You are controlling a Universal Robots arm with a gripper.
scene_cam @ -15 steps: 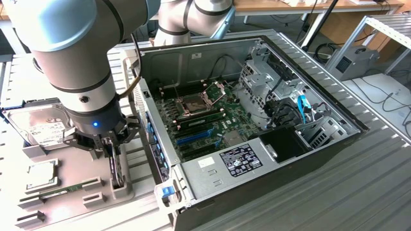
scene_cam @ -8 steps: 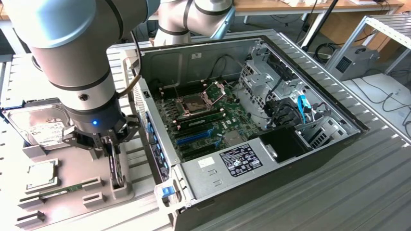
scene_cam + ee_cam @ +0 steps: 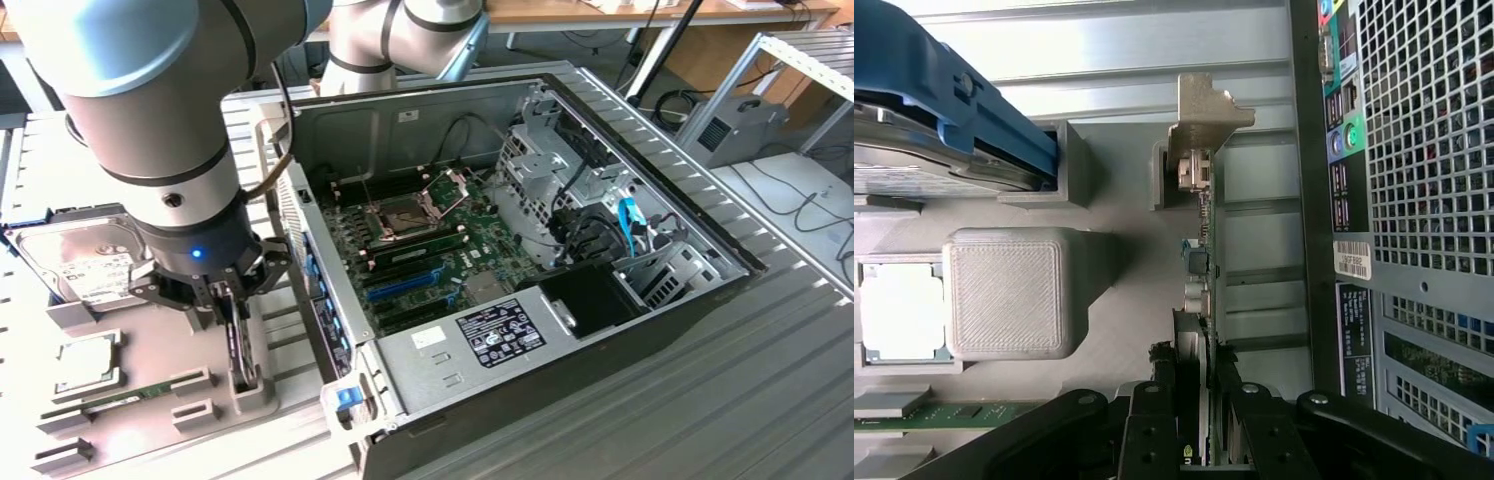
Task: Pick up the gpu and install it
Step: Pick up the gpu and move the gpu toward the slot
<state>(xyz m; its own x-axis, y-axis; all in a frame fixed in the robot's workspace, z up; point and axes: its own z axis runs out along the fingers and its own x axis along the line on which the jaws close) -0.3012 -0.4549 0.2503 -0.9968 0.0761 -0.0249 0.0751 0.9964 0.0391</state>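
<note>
The gripper (image 3: 230,300) is at the lower left of the exterior view, pointing down over the grey parts tray (image 3: 147,440). The gpu (image 3: 240,340) stands on edge in a grey slotted holder (image 3: 254,395) on that tray, just beside the open computer case (image 3: 561,380). The card sits directly between the jaws, which are set narrow and closed against its two faces. In the wrist view the fingers (image 3: 1154,420) flank the gpu (image 3: 1199,270) edge-on, with its metal bracket (image 3: 1206,105) at the end far from the gripper (image 3: 1199,430).
</note>
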